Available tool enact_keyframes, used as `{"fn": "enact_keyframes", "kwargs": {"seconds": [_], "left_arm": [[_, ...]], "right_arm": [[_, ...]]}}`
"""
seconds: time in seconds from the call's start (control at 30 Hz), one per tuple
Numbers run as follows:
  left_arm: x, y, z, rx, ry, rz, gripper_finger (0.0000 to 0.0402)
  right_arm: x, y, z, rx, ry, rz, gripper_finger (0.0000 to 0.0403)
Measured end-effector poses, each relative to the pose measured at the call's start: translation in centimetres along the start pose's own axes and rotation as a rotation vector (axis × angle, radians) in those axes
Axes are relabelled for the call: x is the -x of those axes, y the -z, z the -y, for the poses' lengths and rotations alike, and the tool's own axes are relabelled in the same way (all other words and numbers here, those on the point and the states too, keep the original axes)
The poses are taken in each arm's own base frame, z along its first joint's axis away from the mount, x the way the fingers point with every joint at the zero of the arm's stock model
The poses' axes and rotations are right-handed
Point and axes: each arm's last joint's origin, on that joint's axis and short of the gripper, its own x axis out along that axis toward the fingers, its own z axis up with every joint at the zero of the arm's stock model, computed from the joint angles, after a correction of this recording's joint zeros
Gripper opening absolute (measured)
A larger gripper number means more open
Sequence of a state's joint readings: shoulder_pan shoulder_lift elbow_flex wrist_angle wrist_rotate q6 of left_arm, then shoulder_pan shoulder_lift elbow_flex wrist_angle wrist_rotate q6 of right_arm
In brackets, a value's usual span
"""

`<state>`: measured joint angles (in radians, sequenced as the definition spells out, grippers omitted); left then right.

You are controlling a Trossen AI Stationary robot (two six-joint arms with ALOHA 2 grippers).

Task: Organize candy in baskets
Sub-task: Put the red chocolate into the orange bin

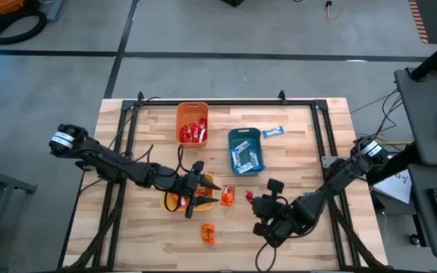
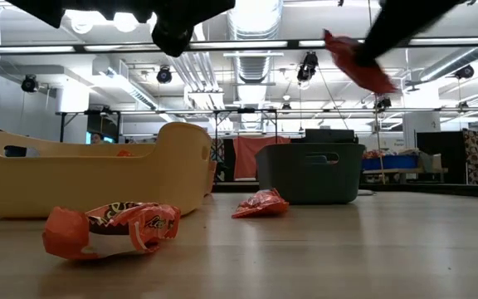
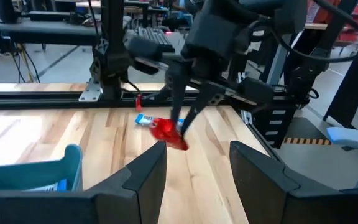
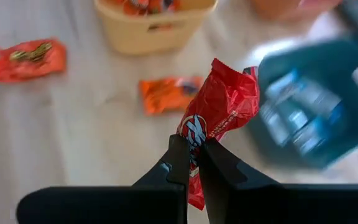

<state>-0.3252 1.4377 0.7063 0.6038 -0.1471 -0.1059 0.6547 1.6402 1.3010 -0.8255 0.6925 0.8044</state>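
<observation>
Red candy (image 4: 219,109) is pinched between the fingers of the right gripper (image 4: 194,163), lifted clear of the table (image 1: 309,152); wrapper hangs free above the board, near the front right. Step in hand, as judged: carrying one red bar to its bin. Orange basket (image 1: 192,114) at the back already holds red bars, so the next move likely calls for a handover to the left gripper, then release over the orange one. Left gripper (image 1: 196,189) hovers part open over the yellow basket (image 1: 174,203). Two orange candies (image 1: 227,196) (image 1: 208,233) lie loose on the wood; one blue bar (image 1: 273,131) sits beside the teal basket
</observation>
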Motion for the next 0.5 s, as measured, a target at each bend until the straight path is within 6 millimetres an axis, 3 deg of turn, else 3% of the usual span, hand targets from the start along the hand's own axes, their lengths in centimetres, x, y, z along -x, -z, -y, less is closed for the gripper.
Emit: {"fn": "enact_keyframes", "kwargs": {"seconds": [0.23,0.5], "left_arm": [[-1.2,0.4,-0.2,-0.033,-0.002,0.099,0.016],[-2.5,1.0,-2.0,0.015,-0.052,0.19,0.0171]], "right_arm": [[-1.2,-2.2,0.7,0.163,0.095,0.148,0.0018],[-1.9,-4.0,1.1,0.265,0.104,0.217,0.0018]]}}
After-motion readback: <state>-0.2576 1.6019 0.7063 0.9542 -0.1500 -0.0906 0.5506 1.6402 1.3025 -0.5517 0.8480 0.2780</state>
